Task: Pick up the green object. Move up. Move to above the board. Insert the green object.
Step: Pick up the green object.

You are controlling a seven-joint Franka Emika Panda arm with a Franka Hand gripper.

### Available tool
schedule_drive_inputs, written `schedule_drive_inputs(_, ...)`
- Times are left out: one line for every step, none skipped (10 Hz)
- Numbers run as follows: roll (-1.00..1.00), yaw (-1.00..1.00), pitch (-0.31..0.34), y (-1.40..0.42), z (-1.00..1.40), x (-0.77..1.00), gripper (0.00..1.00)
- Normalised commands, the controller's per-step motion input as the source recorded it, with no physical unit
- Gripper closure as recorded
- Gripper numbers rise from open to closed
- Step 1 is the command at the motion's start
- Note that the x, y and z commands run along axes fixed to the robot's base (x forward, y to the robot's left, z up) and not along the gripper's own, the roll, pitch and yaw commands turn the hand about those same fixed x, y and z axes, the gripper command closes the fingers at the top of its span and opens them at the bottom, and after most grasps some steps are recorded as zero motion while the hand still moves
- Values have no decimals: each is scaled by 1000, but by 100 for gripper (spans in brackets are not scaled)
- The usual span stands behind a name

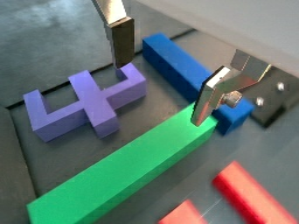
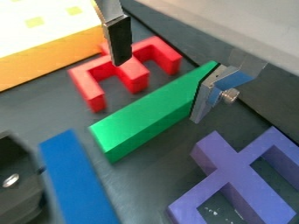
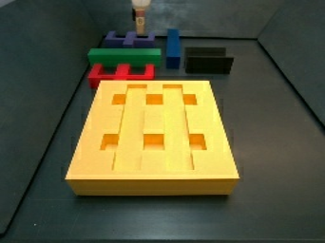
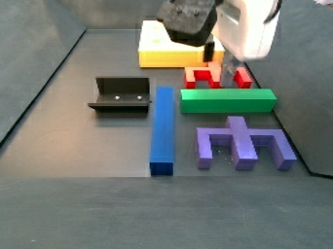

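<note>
The green object is a long green bar lying flat on the dark floor between the red notched block and the purple block. It also shows in both wrist views and in a side view. My gripper is open and empty. It hovers over the bar near one end, also in a wrist view. It hangs low in a side view and shows at the far end. The yellow-orange board lies apart, partly hidden behind the gripper.
A long blue bar lies across the green bar's end. The dark fixture stands beyond the blue bar. The purple block and the red block flank the green bar closely. Grey walls ring the floor.
</note>
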Motion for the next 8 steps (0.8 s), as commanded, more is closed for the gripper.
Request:
schedule_drive_inputs(-79, -420, -216, 0, -334, -677, 0)
schedule_drive_inputs(-36, -537, -180, -17, -443, -546, 0)
schedule_drive_inputs(-86, -509, -127, 0, -420, -400, 0)
schedule_drive_inputs(-53, -243, -20, 0, -400, -23, 0)
schedule_drive_inputs(-27, -217, 0, -9, -260, 86, 0)
schedule_drive_inputs(-51, -103, 36, -3, -246, 289, 0)
schedule_drive_inputs(-67, -54, 49, 0, -283, 277, 0)
schedule_drive_inputs(-80, -20, 7, -46, -354, 94, 0)
